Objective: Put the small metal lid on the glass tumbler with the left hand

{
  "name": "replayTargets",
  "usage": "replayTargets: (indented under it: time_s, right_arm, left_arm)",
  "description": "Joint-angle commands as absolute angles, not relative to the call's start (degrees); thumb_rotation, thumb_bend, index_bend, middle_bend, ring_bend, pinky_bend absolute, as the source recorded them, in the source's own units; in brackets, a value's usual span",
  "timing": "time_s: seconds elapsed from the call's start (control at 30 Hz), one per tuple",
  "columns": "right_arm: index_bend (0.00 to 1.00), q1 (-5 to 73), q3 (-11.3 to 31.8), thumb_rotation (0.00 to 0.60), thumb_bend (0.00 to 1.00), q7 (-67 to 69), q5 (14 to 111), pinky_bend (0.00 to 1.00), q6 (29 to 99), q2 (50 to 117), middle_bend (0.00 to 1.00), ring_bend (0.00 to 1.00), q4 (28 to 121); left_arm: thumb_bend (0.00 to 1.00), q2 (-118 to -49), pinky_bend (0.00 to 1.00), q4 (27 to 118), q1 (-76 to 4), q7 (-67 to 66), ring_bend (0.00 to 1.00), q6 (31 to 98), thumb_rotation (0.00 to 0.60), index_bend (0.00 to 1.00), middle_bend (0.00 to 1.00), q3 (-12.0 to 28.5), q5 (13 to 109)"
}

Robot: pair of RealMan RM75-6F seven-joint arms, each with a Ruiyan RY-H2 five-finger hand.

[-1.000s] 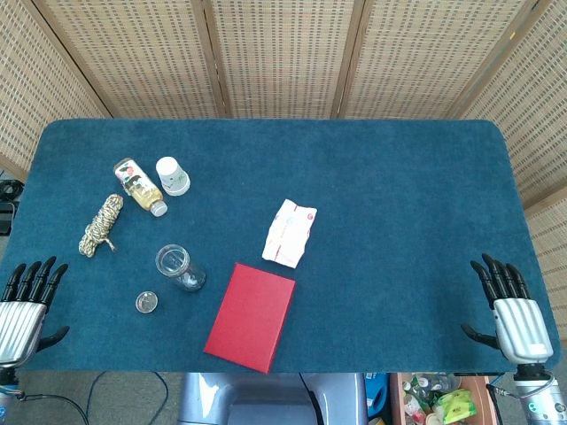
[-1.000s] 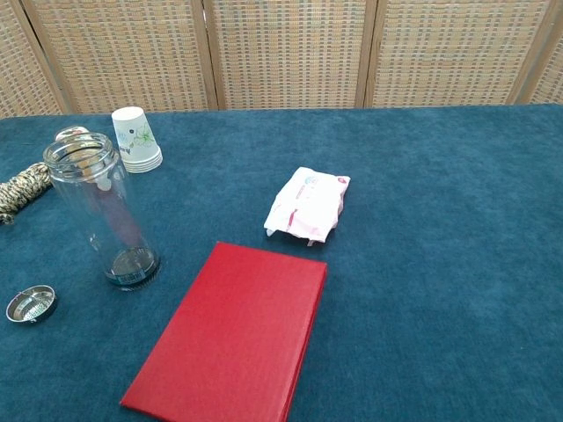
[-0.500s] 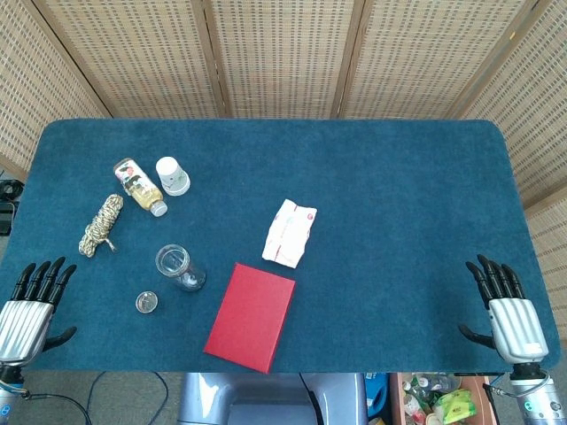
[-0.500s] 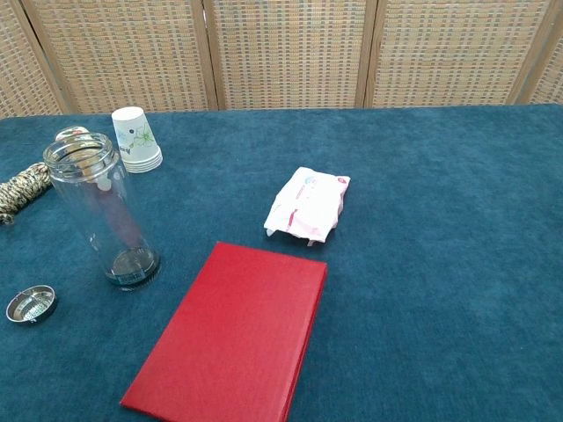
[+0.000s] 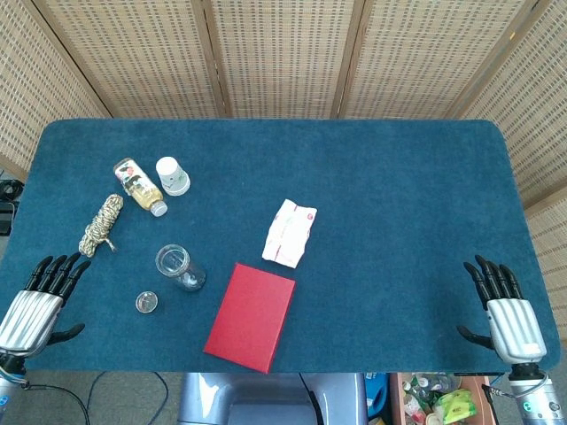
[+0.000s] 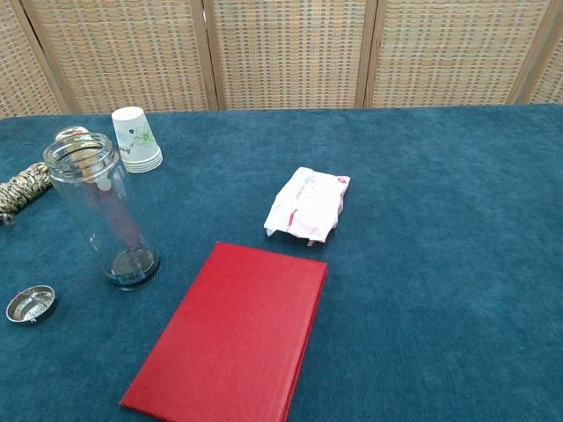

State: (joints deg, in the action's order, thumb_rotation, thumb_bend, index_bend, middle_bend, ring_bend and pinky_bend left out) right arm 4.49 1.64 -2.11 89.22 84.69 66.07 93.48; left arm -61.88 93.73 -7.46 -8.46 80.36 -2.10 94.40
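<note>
A clear glass tumbler (image 5: 178, 266) (image 6: 101, 211) stands upright on the blue table, mouth open. The small metal lid (image 5: 146, 302) (image 6: 31, 304) lies flat on the cloth just front-left of it. My left hand (image 5: 40, 297) hovers at the table's front left corner, fingers spread and empty, well left of the lid. My right hand (image 5: 501, 305) sits at the front right corner, fingers apart, holding nothing. Neither hand appears in the chest view.
A red book (image 5: 251, 316) (image 6: 233, 331) lies right of the tumbler. A white packet (image 5: 290, 232) (image 6: 308, 205) is mid-table. A paper cup stack (image 5: 173, 175) (image 6: 135, 139), a small bottle (image 5: 140, 187) and a coiled rope (image 5: 101, 225) lie behind the tumbler.
My left hand has shifted a little right and forward over the table corner. My right hand has hardly moved. Objects have not moved.
</note>
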Motion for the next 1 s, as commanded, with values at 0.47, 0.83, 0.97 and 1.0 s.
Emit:
replayTargets:
  time_s: [0.47, 0.83, 0.97, 1.0]
  right_arm:
    - [0.00, 4.59, 1.72, 0.600, 0.00, -1.94, 89.03, 0.00, 84.46, 66.12, 0.00, 0.00, 93.44]
    - [0.00, 4.68, 1.66, 0.600, 0.00, -2.01, 88.97, 0.00, 84.19, 66.20, 0.00, 0.00, 93.37]
    - [0.00, 4.68, 1.69, 0.600, 0.00, -1.78, 88.93, 0.00, 84.21, 66.07, 0.00, 0.00, 93.36]
    - [0.00, 4.67, 1.66, 0.600, 0.00, -1.72, 88.95, 0.00, 84.20, 66.05, 0.00, 0.00, 93.34]
  left_arm:
    - [0.24, -62.03, 0.00, 93.05, -13.67, -10.32, 0.00, 69.53, 0.600, 0.30, 0.00, -1.23, 90.61]
    - [0.32, -65.07, 0.00, 92.36, -16.41, -14.09, 0.00, 65.89, 0.600, 0.39, 0.00, -0.57, 88.81]
    - [0.34, -66.40, 0.00, 91.89, -17.11, -15.49, 0.00, 64.77, 0.600, 0.40, 0.00, -0.58, 88.04]
    - [0.35, -66.65, 0.00, 91.78, -17.22, -15.76, 0.00, 64.62, 0.600, 0.40, 0.00, -0.60, 87.92]
